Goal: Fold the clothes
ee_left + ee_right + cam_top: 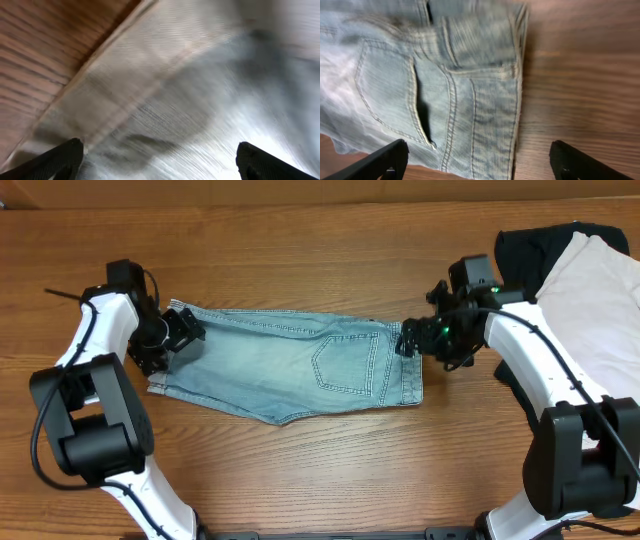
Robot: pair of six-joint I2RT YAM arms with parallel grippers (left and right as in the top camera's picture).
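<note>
The light-blue denim shorts (290,364) lie flat across the middle of the wooden table, waistband to the right, one back pocket (347,363) facing up. My left gripper (178,330) is at the shorts' left end, over the hemmed leg edge; in the left wrist view it (159,156) is open with blurred denim (200,100) between the fingers. My right gripper (408,340) is at the waistband's upper right corner; in the right wrist view it (478,157) stands open, straddling the waistband edge (515,100) with nothing gripped.
A cream-beige garment (595,300) lies over a black garment (530,245) at the table's right rear corner, close behind my right arm. Bare wooden tabletop (300,470) surrounds the shorts.
</note>
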